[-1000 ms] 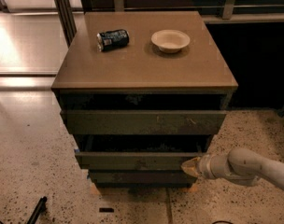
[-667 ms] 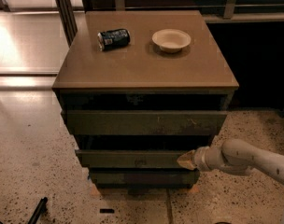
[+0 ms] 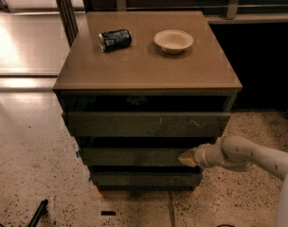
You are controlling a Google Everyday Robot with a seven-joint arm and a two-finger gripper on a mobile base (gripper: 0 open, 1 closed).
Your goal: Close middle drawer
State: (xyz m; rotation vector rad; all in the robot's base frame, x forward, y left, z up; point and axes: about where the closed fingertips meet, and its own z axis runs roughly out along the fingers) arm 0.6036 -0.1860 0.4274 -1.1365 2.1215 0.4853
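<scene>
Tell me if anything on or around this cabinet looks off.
The dark can lies on its side on the cabinet top, beside the upright bowl. The upper drawer front has pale scratches toward one end. The middle drawer sits partly out, with the gripper at the end of its front.

We read no text anywhere; label on the can (image 3: pixel 115 39) illegible. Gripper (image 3: pixel 185 158) at the middle drawer (image 3: pixel 134 156) front's right end.

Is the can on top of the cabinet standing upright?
No, the can lies on its side near the bowl, while the hand is down at the right end of the middle drawer.
</scene>
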